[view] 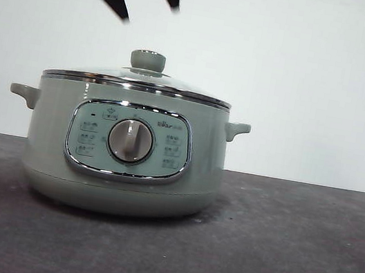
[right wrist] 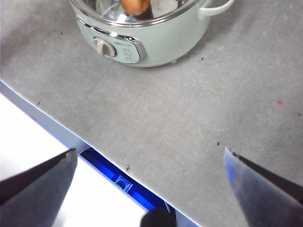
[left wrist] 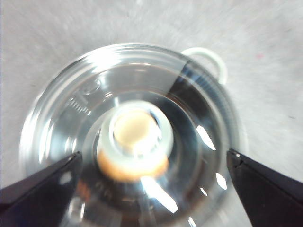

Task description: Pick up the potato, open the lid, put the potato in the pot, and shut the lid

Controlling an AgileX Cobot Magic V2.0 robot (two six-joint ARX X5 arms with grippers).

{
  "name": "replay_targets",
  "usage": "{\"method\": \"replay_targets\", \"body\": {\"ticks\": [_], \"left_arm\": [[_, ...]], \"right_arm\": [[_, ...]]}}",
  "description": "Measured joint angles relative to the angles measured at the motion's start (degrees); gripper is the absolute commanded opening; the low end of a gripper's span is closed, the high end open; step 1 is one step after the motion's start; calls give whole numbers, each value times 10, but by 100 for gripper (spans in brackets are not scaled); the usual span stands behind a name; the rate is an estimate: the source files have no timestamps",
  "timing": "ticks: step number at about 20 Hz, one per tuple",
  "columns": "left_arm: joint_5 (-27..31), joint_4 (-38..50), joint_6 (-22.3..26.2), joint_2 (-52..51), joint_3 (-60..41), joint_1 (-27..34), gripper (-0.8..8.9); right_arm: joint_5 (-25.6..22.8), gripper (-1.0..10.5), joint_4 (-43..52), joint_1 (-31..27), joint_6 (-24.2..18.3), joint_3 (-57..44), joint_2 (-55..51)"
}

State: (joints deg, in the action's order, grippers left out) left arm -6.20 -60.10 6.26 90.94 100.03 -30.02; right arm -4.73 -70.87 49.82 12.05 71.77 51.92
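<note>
Hovering above lid (view: 138, 77) knob, left tool (left wrist: 154, 163) gapes wide, empty; potato (left wrist: 132, 165) blurred under glass inside pot (view: 124, 148); right tool (right wrist: 149, 163) open, empty, near desk (right wrist: 189, 118) edge.

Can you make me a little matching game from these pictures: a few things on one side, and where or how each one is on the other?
Things:
1. the potato
2. the lid
3. the left gripper
4. the right gripper

States:
A. open, above the knob, touching nothing
B. closed on the pot
C. inside the pot, seen through the glass
D. open, near the table's edge, away from the pot

Pairs: 1-C, 2-B, 3-A, 4-D
</note>
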Motion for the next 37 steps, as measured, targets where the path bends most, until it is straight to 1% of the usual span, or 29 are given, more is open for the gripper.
{"method": "replay_targets", "body": {"ticks": [2,6,11,12,13,14,15,16,18,22,24,26,31,32,33,35,37], "left_arm": [[0,-40,-5,-41,0,0,606],[0,-151,-10,-110,0,0,605],[0,-156,-11,-151,0,0,596],[0,-156,-13,-150,0,0,561],[0,-156,-14,-150,0,0,376],[0,-156,-13,-149,0,0,-51],[0,-156,-11,-149,0,0,2],[0,-156,-8,-149,0,0,-8],[0,-156,-6,-149,0,0,-2],[0,-154,-7,-149,0,0,-3],[0,-144,-7,-149,0,0,-3],[0,-125,-9,-148,0,0,-3],[0,-55,-9,-145,0,2,-3],[5,-39,-7,-144,0,13,-3],[17,-30,7,-144,0,23,-3],[29,-45,37,-148,-5,38,-3],[26,-24,38,-181,-59,64,-3]], "right_arm": [[0,666,0,0,0,0,0],[0,665,0,0,0,0,0],[0,661,0,0,0,0,0],[0,661,0,0,0,0,0],[0,611,0,0,0,0,0],[0,155,0,0,0,0,0],[0,35,-2,0,0,0,0],[-4,-31,-3,0,0,0,0],[-14,2,2,0,0,0,0],[-15,2,2,0,0,0,0],[-26,2,2,0,0,0,0],[-36,1,2,0,0,0,0],[-38,2,2,0,0,0,0],[-38,1,2,0,0,0,0],[-38,2,2,0,0,0,0],[-38,1,2,0,0,0,0],[-38,2,2,0,0,0,1]]}}
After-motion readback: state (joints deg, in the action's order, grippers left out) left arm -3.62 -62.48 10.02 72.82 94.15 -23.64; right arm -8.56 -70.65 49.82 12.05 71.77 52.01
